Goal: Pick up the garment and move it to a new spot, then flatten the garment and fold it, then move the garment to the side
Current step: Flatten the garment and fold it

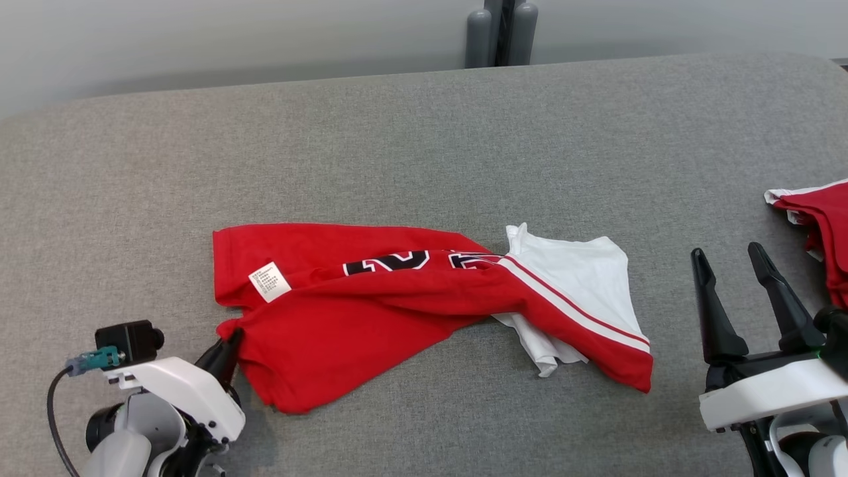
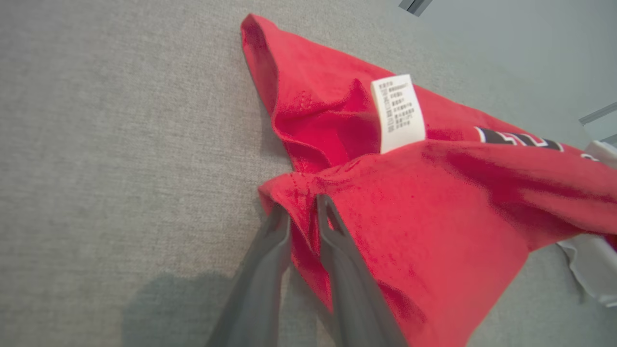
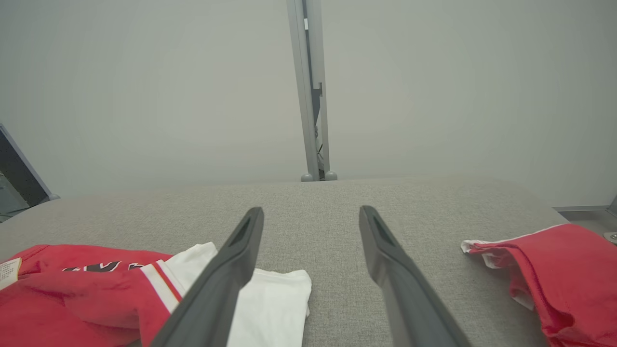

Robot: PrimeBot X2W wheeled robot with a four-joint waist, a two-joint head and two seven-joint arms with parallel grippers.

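A red fold is covering most of the black print (image 1: 414,260) on the garment (image 1: 344,324), and the label (image 1: 269,281) is showing lettering too small to read. The left gripper (image 1: 230,339) is burying its tips in the hem, and whether it's actually pinching, can't tell. Another red garment (image 1: 818,225) is running off the head view's right edge.

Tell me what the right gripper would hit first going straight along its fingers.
Nothing near: the right gripper points across bare table, between the garment and another red shirt; likely the grey post beyond.
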